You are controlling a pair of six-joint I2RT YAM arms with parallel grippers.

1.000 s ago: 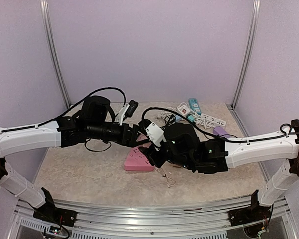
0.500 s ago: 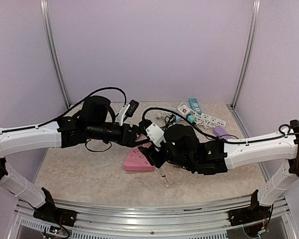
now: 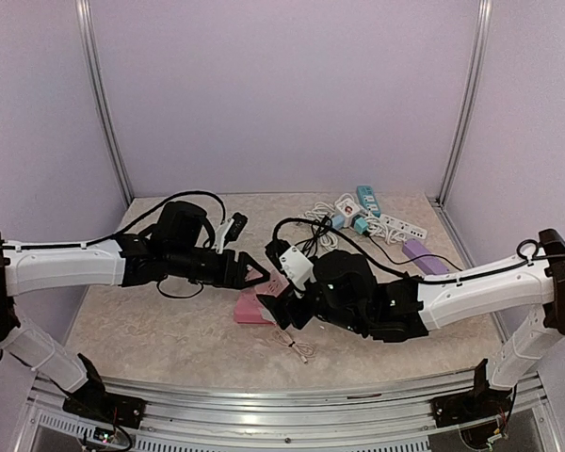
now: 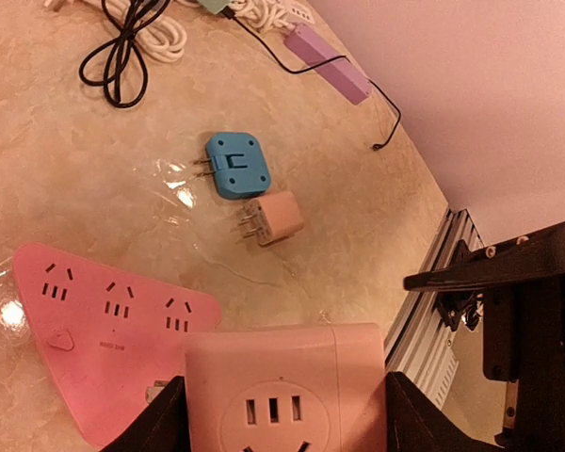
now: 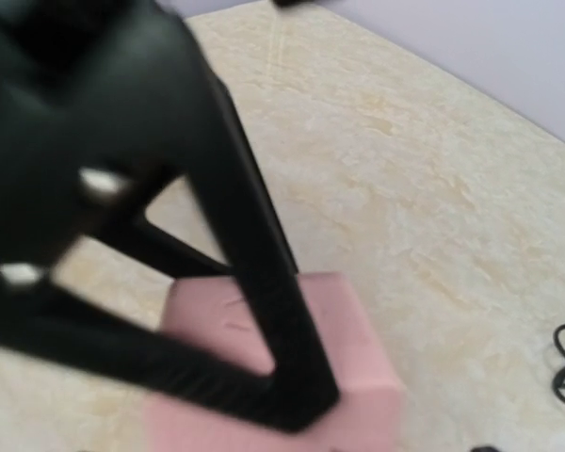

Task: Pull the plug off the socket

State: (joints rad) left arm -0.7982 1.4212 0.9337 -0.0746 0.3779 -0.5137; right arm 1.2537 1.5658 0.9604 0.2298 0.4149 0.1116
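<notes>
My left gripper (image 3: 256, 272) is shut on a pink cube socket (image 4: 284, 395), with its fingers against both sides. The cube's face with slots points at the left wrist camera, and no plug shows in it. The cube also shows in the right wrist view (image 5: 358, 350), with a black finger of the left gripper across it. My right gripper (image 3: 281, 308) sits just right of the cube, well above the table. Its own fingers do not show in the right wrist view, and it looks open and empty. A pink triangular power strip (image 4: 104, 344) lies under both grippers.
A blue plug adapter (image 4: 234, 165) and a peach plug (image 4: 273, 218) lie loose on the table. A purple strip (image 4: 325, 64) and white cords (image 3: 344, 218) with more strips sit at the back right. A small white cable (image 3: 297, 347) lies near the front. The table's rail (image 4: 433, 325) is close.
Both arms have dropped lower and come nearer the front. The left gripper has closed on the pink cube. The small white cable has shifted left and forward.
</notes>
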